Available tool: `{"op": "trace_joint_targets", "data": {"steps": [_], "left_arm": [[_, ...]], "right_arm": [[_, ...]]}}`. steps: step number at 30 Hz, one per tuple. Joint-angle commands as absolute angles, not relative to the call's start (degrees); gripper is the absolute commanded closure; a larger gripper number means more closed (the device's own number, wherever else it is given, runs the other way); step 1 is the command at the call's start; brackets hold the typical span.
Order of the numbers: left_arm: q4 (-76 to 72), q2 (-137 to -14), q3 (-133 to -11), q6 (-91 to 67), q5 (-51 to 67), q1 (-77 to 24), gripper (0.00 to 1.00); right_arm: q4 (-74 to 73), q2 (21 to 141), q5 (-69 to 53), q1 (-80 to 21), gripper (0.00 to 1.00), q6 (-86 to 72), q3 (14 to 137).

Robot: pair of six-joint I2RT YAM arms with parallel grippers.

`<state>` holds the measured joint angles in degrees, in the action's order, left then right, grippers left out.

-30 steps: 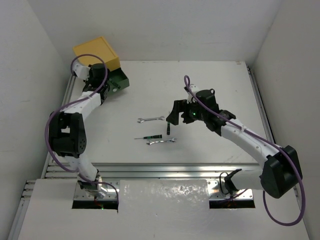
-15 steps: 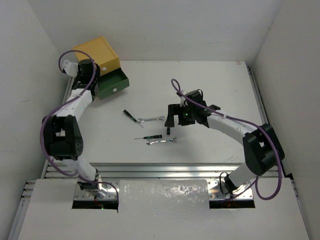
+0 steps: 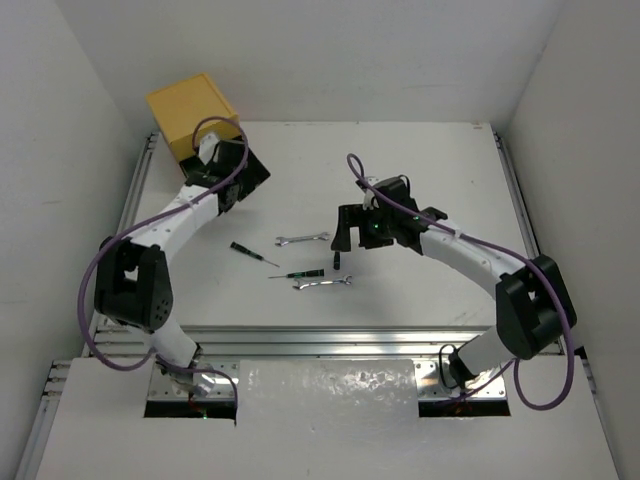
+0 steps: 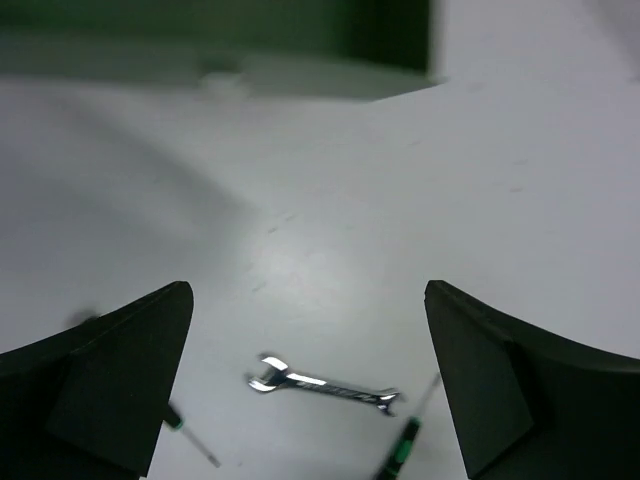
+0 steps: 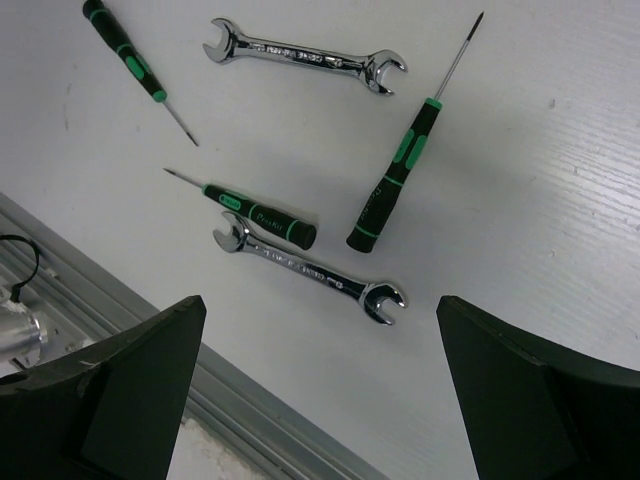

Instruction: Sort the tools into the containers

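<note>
Left claw (image 4: 308,298) just went from nearly pinched to fully spread, with nothing between its fingers. Its arm has swung from the left side of the green drawer (image 4: 300,45) to right over it.

A black-handled screwdriver (image 3: 253,253) that wasn't on the table (image 3: 430,180) a second ago now lies left of the other tools. It has also shifted nearer over the last half second. Read: it likely missed the drawer or was dropped, so it counts as unsorted.

Right claw (image 3: 347,232) is also spread wide and empty, hovering over the cluster. Its elbow has folded in; the claw itself barely moved.

Also loose on the table, right of and nearer than the drawer:
- far wrench (image 5: 305,57)
- near wrench (image 5: 310,272)
- middle screwdriver (image 5: 250,212)
- right screwdriver (image 5: 405,165)

With the stray, that's five to go by this count.

Hard to see:
- The drawer is a blur in the left wrist view and mostly covered by the claw from above, so its contents can't be told.
- The yellow box (image 3: 190,108) shows only its top and part of its front.
- No third drawer or utility knife is visible.
- The left wrist view cuts off one screwdriver at its bottom edge.
</note>
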<state>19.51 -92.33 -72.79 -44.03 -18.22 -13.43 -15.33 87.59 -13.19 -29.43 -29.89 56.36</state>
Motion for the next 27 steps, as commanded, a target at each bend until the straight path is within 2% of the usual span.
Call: {"op": "trace_joint_targets", "data": {"steps": [1, 8, 21, 27], "left_arm": [[34.4, -94.2, -71.0, -56.4, -22.8, -12.6, 0.0], [39.4, -95.9, -64.6, -68.0, -21.6, -12.9, 0.05], [43.0, -83.6, -50.4, -78.9, -26.1, -19.2, 0.09], [39.9, -87.7, -46.0, -80.8, -25.3, -19.8, 0.12]], "right_arm": [[-15.8, 83.5, -12.3, -29.4, 0.01, -28.8, 55.6], [-14.3, 81.4, -15.3, -29.4, 0.01, -29.1, 52.1], [-10.9, 82.2, -20.2, -29.4, 0.01, -29.0, 48.4], [-9.8, 81.9, -22.1, -29.3, 0.01, -29.7, 47.9]]}}
